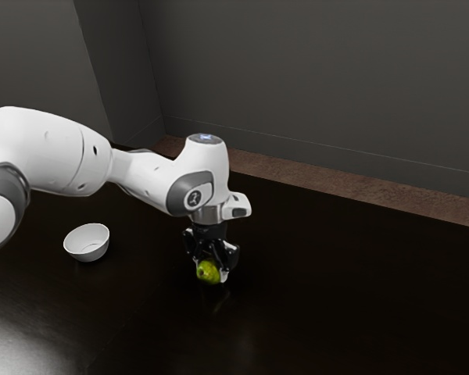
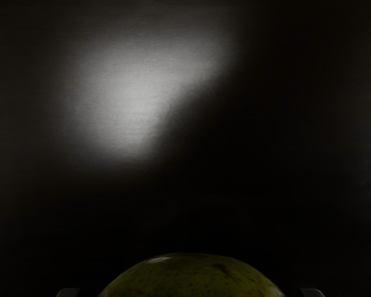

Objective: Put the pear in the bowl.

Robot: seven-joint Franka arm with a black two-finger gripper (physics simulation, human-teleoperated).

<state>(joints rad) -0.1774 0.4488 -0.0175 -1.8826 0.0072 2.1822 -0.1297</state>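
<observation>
In the exterior view my gripper [image 1: 211, 269] points straight down over the dark table [image 1: 320, 305], shut on the green pear [image 1: 208, 272], with a finger at either side of it. The pear is at or just above the tabletop; which of the two I cannot tell. The wrist view has the speckled top of the pear [image 2: 191, 278] centred between the tips of my gripper [image 2: 190, 293]. A white bowl [image 1: 87, 243] stands upright on the table, towards the exterior view's left, apart from the pear and nearer the arm's base.
Bare dark tabletop lies between the bowl and my hand. The arm's white links pass above the table behind the bowl. Beyond the table's far edge are a brown floor [image 1: 328, 186] and grey walls [image 1: 313, 86].
</observation>
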